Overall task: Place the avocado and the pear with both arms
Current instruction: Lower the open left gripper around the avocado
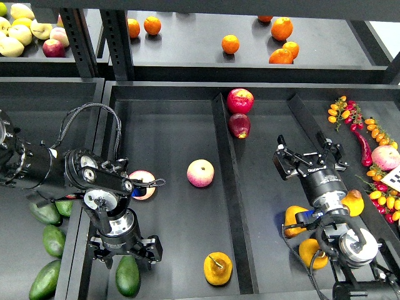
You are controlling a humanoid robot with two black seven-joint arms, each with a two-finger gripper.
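Black tray [169, 206]: avocado [127, 276] under left jaws.

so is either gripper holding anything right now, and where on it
The left gripper sits over the top end of the avocado, open and not holding it. The right gripper is open and holds nothing.

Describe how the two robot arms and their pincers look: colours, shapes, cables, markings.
Both arms are black, built of chunky cylindrical segments with round silver-grey joint caps. The left arm carries a braided black cable looping above its forearm, and its black two-fingered left pincer is wide and squat. The black two-fingered right pincer bears small white lettering, too small to read, above a ribbed cylindrical wrist; black cables run beside its lower joints.
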